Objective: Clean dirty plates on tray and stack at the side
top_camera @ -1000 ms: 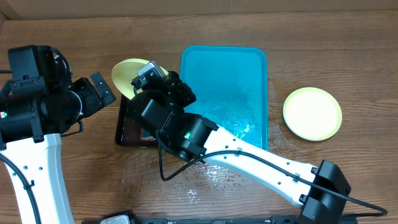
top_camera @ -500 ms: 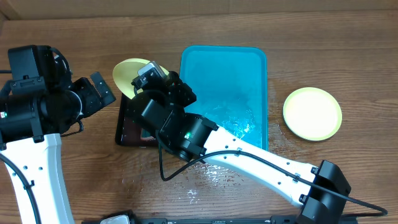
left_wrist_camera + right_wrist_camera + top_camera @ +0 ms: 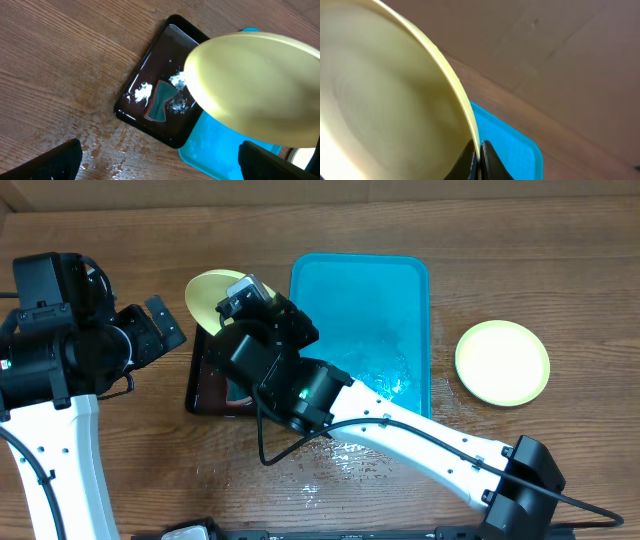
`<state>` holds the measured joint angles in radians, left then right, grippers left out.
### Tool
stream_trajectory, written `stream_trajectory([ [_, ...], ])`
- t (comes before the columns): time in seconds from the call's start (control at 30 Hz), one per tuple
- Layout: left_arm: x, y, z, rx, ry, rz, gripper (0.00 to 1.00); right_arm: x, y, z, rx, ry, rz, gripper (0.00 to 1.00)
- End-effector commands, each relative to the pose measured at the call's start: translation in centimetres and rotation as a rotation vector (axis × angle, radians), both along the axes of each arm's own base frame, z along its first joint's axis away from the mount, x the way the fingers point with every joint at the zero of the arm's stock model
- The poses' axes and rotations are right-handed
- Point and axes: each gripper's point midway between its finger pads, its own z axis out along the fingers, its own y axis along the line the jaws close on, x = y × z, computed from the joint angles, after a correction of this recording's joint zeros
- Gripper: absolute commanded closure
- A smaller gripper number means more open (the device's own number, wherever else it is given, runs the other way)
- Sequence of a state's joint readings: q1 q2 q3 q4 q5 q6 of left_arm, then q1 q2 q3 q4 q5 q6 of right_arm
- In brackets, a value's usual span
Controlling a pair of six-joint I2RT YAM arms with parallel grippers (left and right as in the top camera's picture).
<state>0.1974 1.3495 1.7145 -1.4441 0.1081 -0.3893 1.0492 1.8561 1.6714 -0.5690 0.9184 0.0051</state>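
Worktop (image 3: pixel 520 260): brown wood grain, wet in patches. Tray (image 3: pixel 360 300): glossy turquoise plastic rectangle with rounded corners and a raised rim, water film inside; frame centre. Held plate (image 3: pixel 212 295): round, shallow, smooth yellow-green, tilted above the black tray (image 3: pixel 150 85), upper left of centre; right gripper (image 3: pixel 479 159) fingers clamped on its thin rim. Second plate (image 3: pixel 502 362): same shape, pale centre, flat on the worktop at right, apart from the tray. Black tray: glossy, wet, white flecks. Left gripper (image 3: pixel 165 162): fingers wide apart, holding nothing.

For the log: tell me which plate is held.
The yellow plate pinched at its rim by the right gripper, above the black tray; the other plate lies flat right of the turquoise tray.
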Motion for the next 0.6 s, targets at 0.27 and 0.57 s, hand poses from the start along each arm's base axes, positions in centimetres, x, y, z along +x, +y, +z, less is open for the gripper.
stream_trajectory([
  [0.27,0.2,0.4,0.2,0.015,-0.005,0.003,0.00,2.2,-2.1,-0.5,0.156,0.102,-0.038,0.96],
  [0.57,0.2,0.4,0.2,0.015,-0.005,0.003,0.00,0.9,-0.9,0.1,0.082,0.058,-0.004,0.96],
])
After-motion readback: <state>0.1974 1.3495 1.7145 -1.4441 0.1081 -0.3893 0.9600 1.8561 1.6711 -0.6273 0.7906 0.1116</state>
